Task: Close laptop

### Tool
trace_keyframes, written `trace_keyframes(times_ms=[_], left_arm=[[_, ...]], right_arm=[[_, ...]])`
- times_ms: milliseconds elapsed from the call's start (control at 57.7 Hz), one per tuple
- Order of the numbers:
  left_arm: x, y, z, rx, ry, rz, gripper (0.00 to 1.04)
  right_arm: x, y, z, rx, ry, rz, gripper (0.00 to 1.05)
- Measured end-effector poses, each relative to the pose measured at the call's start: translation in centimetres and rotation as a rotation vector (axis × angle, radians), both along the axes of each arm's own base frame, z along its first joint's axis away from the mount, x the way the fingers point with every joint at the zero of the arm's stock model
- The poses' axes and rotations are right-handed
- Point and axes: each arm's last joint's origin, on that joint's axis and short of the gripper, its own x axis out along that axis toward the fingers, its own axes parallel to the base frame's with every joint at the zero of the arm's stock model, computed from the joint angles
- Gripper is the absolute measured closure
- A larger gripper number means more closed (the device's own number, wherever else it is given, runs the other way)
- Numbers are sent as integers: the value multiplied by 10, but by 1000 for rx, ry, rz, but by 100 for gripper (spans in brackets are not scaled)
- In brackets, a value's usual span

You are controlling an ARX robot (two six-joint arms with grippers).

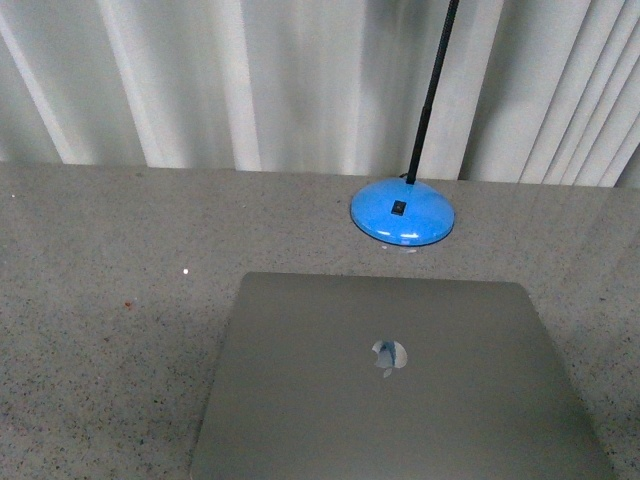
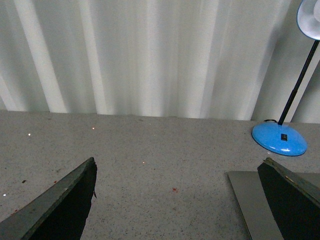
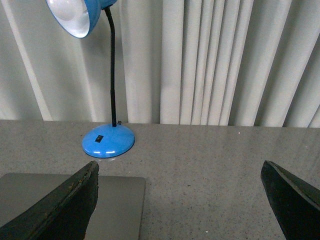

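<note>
The silver-grey laptop (image 1: 400,385) lies shut and flat on the speckled grey table (image 1: 100,330), its lid up with the shiny apple logo (image 1: 389,355) showing. Neither gripper shows in the front view. My left gripper (image 2: 180,200) is open and empty above the table to the laptop's left; a corner of the lid (image 2: 250,205) shows beside one dark finger (image 2: 292,200). My right gripper (image 3: 182,200) is open and empty to the laptop's right; the lid's corner (image 3: 115,207) shows beside one dark finger (image 3: 65,207).
A blue desk lamp stands just behind the laptop on a round base (image 1: 402,212), with a black gooseneck (image 1: 432,90) and a blue shade (image 3: 77,15). White pleated curtains (image 1: 250,80) close the far edge of the table.
</note>
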Motion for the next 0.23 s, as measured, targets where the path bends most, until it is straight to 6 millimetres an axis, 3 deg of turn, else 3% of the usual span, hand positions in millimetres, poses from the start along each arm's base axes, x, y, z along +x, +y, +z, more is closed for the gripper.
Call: trace_keyframes(times_ms=[225], left_arm=[[0, 0, 0, 0, 0, 0, 7]], right_arm=[[0, 0, 0, 0, 0, 0, 7]])
